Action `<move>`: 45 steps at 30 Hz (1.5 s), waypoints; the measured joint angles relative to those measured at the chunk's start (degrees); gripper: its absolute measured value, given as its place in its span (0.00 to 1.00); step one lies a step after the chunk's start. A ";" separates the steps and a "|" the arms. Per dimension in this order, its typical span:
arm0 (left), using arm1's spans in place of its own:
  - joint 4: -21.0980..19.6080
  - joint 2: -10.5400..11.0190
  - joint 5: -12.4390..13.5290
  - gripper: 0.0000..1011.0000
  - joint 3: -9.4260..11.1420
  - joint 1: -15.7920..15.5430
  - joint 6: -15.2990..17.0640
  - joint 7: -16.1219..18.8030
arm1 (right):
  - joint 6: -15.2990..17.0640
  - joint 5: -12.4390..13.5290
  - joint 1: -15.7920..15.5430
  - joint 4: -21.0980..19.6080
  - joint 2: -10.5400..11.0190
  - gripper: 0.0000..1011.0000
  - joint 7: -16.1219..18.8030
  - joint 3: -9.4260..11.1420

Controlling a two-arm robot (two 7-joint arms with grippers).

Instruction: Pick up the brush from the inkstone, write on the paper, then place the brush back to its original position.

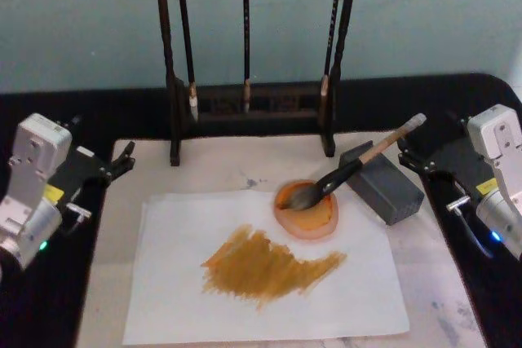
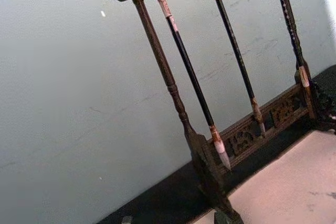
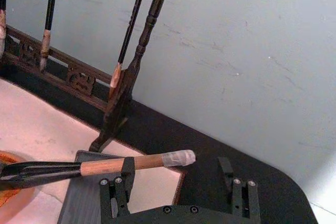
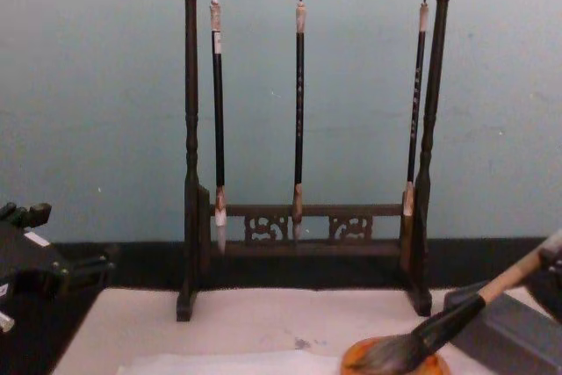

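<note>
right gripper [image 3: 176, 174] sits at the right side of the table, fingers spread wide with nothing between them. it is just short of the white end cap of the brush [image 1: 359, 162] and not touching it. left gripper [image 1: 117, 165] hangs over the dark tabletop by the left edge of the mat [image 1: 220, 165], its fingers apart and holding nothing. the brush lies tilted, handle propped on the grey block [image 1: 391, 193], bushy bristles down in the orange dish [image 1: 308, 219]. that dish rests on the top right corner of the paper [image 1: 179, 283]. the sheet lies flat on the mat, with a broad ochre smear [image 1: 269, 266] across its middle. behind stands the dark wooden rack [image 4: 189, 173], three thin black brushes [image 4: 299, 103] hanging from its bar.
</note>
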 joint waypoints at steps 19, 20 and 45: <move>0.00 0.00 0.00 1.00 0.00 0.00 0.00 0.00 | 0.00 0.00 0.00 0.00 0.00 0.99 0.00 0.00; 0.00 0.00 0.00 1.00 0.00 0.00 0.00 0.00 | 0.00 0.00 0.00 0.00 0.00 0.99 0.00 0.00; 0.00 0.00 0.00 1.00 0.00 0.00 0.00 0.00 | 5.45 24.60 -9.89 -10.10 -1.87 0.99 7.52 14.01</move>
